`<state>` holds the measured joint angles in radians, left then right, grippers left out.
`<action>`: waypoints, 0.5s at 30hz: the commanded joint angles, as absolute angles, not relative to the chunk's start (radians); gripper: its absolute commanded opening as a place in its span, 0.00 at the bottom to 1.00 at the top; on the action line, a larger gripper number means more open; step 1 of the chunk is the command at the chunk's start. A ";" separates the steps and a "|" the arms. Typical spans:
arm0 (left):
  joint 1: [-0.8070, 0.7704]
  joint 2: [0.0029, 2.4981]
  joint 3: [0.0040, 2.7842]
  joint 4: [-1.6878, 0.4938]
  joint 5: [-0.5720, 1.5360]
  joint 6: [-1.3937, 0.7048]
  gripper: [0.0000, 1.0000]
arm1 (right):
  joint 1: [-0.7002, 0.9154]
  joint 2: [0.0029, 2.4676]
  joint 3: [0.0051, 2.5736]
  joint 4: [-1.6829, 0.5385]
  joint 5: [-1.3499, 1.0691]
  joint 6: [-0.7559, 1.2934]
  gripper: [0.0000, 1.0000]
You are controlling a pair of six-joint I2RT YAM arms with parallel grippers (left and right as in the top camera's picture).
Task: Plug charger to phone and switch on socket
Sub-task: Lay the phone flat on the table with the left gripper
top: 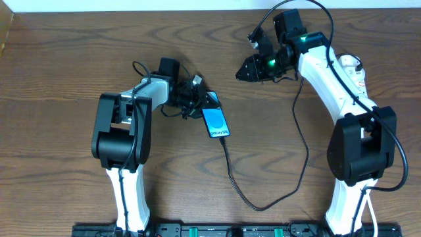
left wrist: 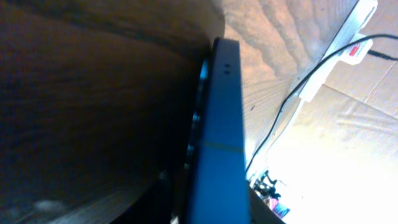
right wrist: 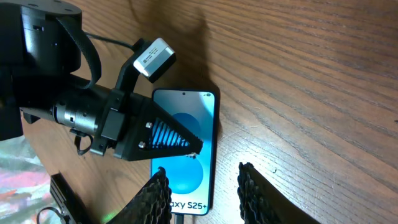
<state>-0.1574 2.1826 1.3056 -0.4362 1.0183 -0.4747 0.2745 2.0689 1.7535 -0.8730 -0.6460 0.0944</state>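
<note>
Mid-table, left gripper (right wrist: 197, 147) reaches low over the phone (right wrist: 205, 118); its fingers are slightly apart. Right gripper (right wrist: 203, 169) hangs nearby, tilted toward the phone, fingers spread apart.

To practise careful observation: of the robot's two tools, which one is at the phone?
The left tool: it reaches over the lit blue screen of the phone. The right tool is set apart from the phone, farther back over the table.

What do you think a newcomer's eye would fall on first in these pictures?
The phone, its screen glowing bright blue at the centre, draws the eye first, with the left hand reaching over it from the side. Then the black charger, looping away from the phone's lower end, and the right hand, open and empty beyond it.
</note>
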 commanded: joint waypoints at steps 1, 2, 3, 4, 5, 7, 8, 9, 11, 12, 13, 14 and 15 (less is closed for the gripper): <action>-0.157 2.198 1.313 -0.440 0.969 -0.477 0.33 | 0.277 2.046 1.773 -0.875 -0.643 0.080 0.35; -0.157 2.198 1.313 -0.440 0.960 -0.477 0.35 | 0.277 2.046 1.773 -0.876 -0.641 0.080 0.35; -0.157 2.198 1.313 -0.445 0.944 -0.477 0.38 | 0.277 2.046 1.773 -0.876 -0.641 0.080 0.35; -0.157 2.198 1.313 -0.452 0.925 -0.477 0.40 | 0.277 2.046 1.773 -0.876 -0.641 0.080 0.35; -0.157 2.198 1.313 -0.461 0.908 -0.477 0.42 | 0.277 2.046 1.773 -0.876 -0.641 0.080 0.35; -0.157 2.198 1.313 -0.494 0.857 -0.477 0.48 | 0.277 2.046 1.773 -0.879 -0.641 0.080 0.35; -0.157 2.198 1.313 -0.512 0.834 -0.477 0.49 | 0.277 2.046 1.773 -0.880 -0.641 0.079 0.35; -0.157 2.198 1.313 -0.525 0.815 -0.477 0.50 | 0.277 2.046 1.773 -0.880 -0.641 0.073 0.35; -0.157 2.198 1.313 -0.543 0.791 -0.477 0.52 | 0.277 2.046 1.773 -0.880 -0.641 0.073 0.35; -0.156 2.198 1.313 -0.544 0.791 -0.477 0.52 | 0.277 2.046 1.773 -0.880 -0.641 0.073 0.35; -0.155 2.198 1.313 -0.545 0.791 -0.476 0.52 | 0.277 2.046 1.773 -0.880 -0.641 0.073 0.35; -0.155 2.198 1.313 -0.545 0.789 -0.476 0.52 | 0.277 2.046 1.773 -0.880 -0.641 0.073 0.35; -0.155 2.198 1.313 -0.546 0.782 -0.477 0.52 | 0.277 2.046 1.773 -0.880 -0.641 0.073 0.35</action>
